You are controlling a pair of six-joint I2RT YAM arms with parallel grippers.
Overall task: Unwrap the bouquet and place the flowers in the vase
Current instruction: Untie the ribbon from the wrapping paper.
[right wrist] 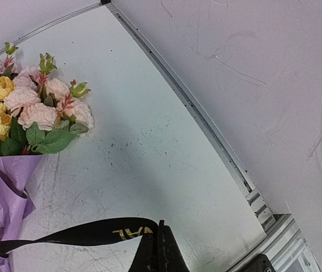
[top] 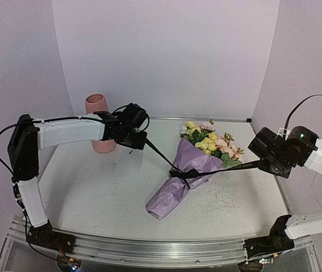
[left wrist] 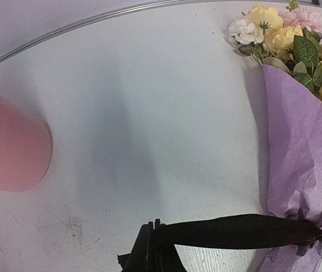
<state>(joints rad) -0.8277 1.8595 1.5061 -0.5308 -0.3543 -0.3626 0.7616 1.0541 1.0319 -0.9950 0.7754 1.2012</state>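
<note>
The bouquet (top: 184,177) lies mid-tabletop (top: 93,190), its flowers (top: 209,141) toward the far right corner and its paper tip toward the near edge. The left tool (top: 143,142) and right tool (top: 261,164) are each clamped on one end of the black ribbon (top: 237,166) (taut both ways from the bouquet's waist). The vase (top: 97,106) stands upright near the far left corner.

1. Rt wrist view: black ribbon (right wrist: 64,235) carries gold print just left of the right gripper (right wrist: 159,235). Print is upside down and can't be read w/ certainty.
2. Top view: same ribbon, faint gold marks beside that gripper, too small to read.
3. Nothing else legible.
</note>
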